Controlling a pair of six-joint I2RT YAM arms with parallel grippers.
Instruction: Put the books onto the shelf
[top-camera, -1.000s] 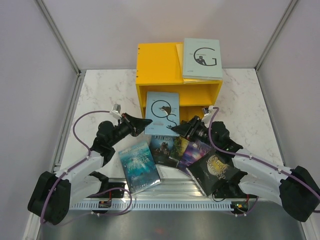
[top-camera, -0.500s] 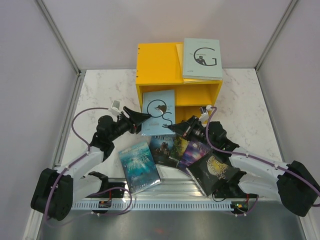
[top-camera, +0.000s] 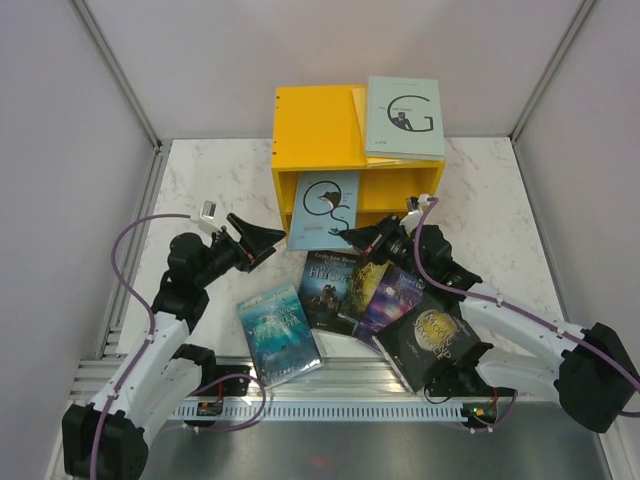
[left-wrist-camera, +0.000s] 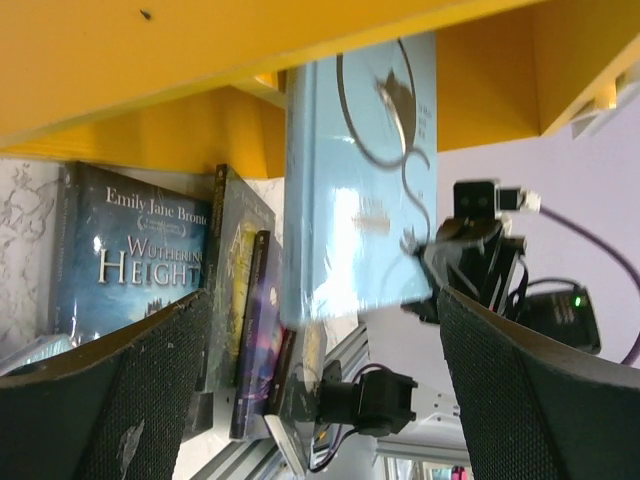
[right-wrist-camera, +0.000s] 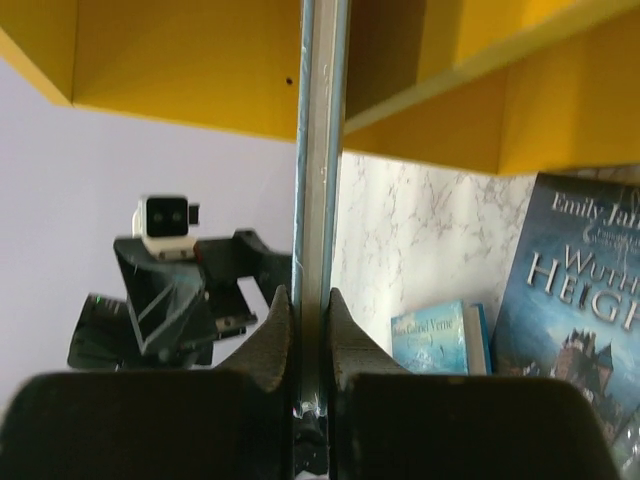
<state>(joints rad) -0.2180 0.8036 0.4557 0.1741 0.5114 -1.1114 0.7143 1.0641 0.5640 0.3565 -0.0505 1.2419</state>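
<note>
A pale blue book (top-camera: 327, 208) stands tilted with its top edge inside the upper compartment of the yellow shelf (top-camera: 315, 125). My right gripper (top-camera: 346, 236) is shut on its lower right corner; the right wrist view shows the book's thin edge (right-wrist-camera: 320, 150) pinched between the fingertips (right-wrist-camera: 312, 322). My left gripper (top-camera: 264, 238) is open, off to the left of the book and apart from it, with nothing between its jaws (left-wrist-camera: 320, 400). A grey "G" book (top-camera: 405, 118) lies on the shelf's top. Several more books lie on the table: ocean cover (top-camera: 278, 333), Wuthering Heights (top-camera: 328, 288), galaxy (top-camera: 392, 298), dark (top-camera: 432, 340).
The loose books fan out between the two arms near the table's front rail (top-camera: 340, 408). Marble tabletop (top-camera: 215, 185) shows on both sides of the shelf. Grey walls close in the back and sides.
My left gripper opened, let go of the pale blue book and drew back to the left. My right gripper shut on the book's corner, and the book moved up into the upper compartment.
</note>
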